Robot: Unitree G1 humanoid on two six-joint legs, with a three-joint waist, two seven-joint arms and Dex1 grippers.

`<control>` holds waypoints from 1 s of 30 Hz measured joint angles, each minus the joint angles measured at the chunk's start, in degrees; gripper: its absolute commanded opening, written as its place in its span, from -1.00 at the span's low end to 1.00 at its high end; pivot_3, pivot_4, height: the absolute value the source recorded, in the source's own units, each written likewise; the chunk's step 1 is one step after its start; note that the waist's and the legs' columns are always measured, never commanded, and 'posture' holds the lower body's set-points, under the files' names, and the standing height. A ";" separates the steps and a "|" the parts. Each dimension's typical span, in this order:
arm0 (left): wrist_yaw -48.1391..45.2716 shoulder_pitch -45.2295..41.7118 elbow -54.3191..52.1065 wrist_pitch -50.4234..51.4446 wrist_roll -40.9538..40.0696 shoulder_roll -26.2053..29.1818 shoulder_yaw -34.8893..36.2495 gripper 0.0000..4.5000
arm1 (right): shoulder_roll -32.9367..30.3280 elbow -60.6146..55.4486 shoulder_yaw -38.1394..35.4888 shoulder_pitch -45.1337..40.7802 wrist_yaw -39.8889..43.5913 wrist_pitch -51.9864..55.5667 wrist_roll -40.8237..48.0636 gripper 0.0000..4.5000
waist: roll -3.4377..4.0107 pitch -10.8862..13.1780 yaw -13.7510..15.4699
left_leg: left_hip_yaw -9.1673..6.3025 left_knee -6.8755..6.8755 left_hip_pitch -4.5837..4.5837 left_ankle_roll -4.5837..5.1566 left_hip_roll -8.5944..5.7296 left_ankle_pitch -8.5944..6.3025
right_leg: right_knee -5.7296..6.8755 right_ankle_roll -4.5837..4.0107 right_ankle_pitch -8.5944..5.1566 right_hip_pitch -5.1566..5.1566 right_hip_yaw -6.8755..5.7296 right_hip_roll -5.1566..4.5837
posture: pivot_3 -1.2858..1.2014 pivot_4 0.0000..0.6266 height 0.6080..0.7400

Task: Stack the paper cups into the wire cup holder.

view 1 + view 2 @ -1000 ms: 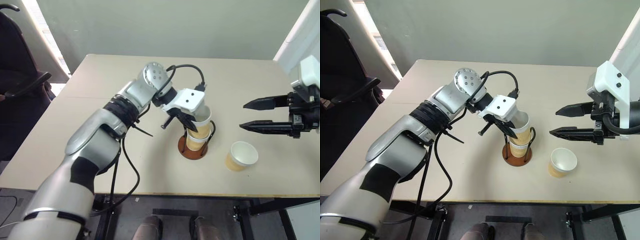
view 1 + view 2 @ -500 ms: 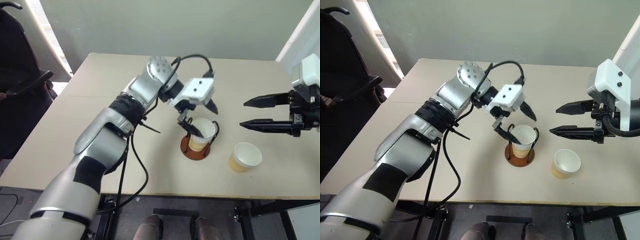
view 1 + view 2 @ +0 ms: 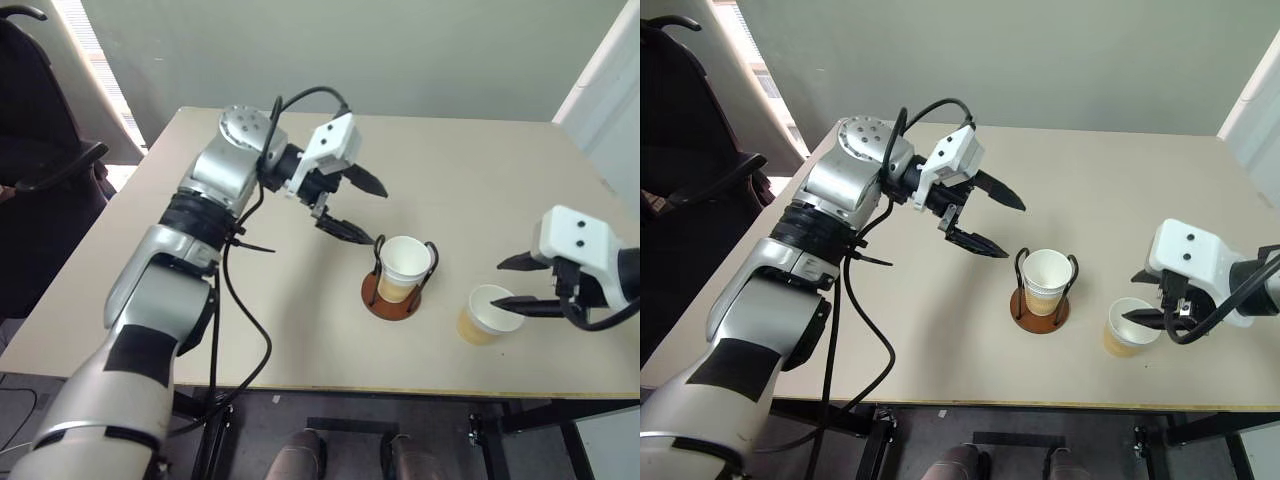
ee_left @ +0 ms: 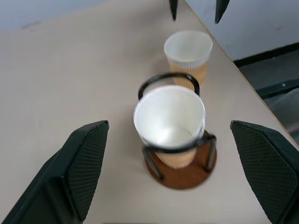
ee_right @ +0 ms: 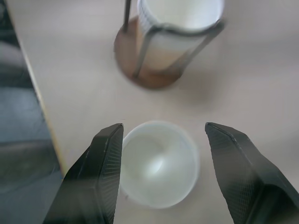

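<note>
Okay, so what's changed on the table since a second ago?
The left gripper let go of the cup it was pressing into the wire cup holder, opened and pulled back up and away from it. The stacked cups now sit lower in the holder. The right gripper came down, open, around the loose cup. That cup and the holder kept their places on the table.

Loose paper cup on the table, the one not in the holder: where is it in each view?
Left eye view: loose paper cup, lower right, at the right gripper.
Right eye view: lower right, right of the wire cup holder.
Left wrist view: upper middle, beyond the holder.
Right wrist view: bottom centre, between the open jaws.
Shared landmark: the holder, beside it in every view.
</note>
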 measured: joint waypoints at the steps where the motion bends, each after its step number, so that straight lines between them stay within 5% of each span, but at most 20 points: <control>1: 0.00 0.31 -1.09 0.48 0.00 0.46 0.29 1.00 | -0.01 -0.60 0.00 0.00 0.08 0.10 0.04 0.44 | 0.00 0.00 0.00 | 0.00 0.00 0.04 0.01 0.00 0.00 | -0.02 0.00 0.00 0.04 0.01 0.00 | 0.03 -0.52 1.00; 6: -0.01 3.76 -6.31 4.19 -0.27 2.56 2.45 1.00 | 0.29 -3.21 0.58 1.20 0.04 0.71 0.50 0.99 | 0.00 0.00 -0.10 | 0.00 -0.04 0.18 0.01 0.02 0.00 | 0.00 -0.01 -0.01 0.12 0.00 0.01 | 0.03 -0.52 1.00; 14: -0.04 9.85 -17.68 9.84 -7.67 10.41 2.80 1.00 | 2.08 -5.25 6.64 6.50 -3.48 -0.69 -3.57 0.99 | 0.01 0.00 -0.26 | 0.00 -0.05 0.42 0.02 0.01 0.01 | 0.02 -0.01 -0.01 0.33 0.02 0.02 | 0.03 -0.52 1.00; 26: -0.02 10.79 -17.92 11.20 -6.40 10.99 6.48 1.00 | 3.62 0.09 19.96 3.74 -5.56 -6.31 -14.60 0.99 | -0.01 0.00 -0.49 | -0.03 -0.09 0.68 0.09 0.02 -0.02 | 0.00 -0.09 0.05 0.58 0.02 0.02 | 0.03 -0.52 1.00; 30: -0.01 11.09 -17.94 11.24 -5.55 10.99 6.93 1.00 | 5.56 1.98 22.55 3.05 -5.49 -8.69 -17.19 0.58 | 0.00 0.00 -0.57 | -0.02 -0.10 0.68 0.09 0.01 -0.03 | -0.01 -0.09 0.05 0.58 0.03 0.01 | 0.03 -0.52 1.00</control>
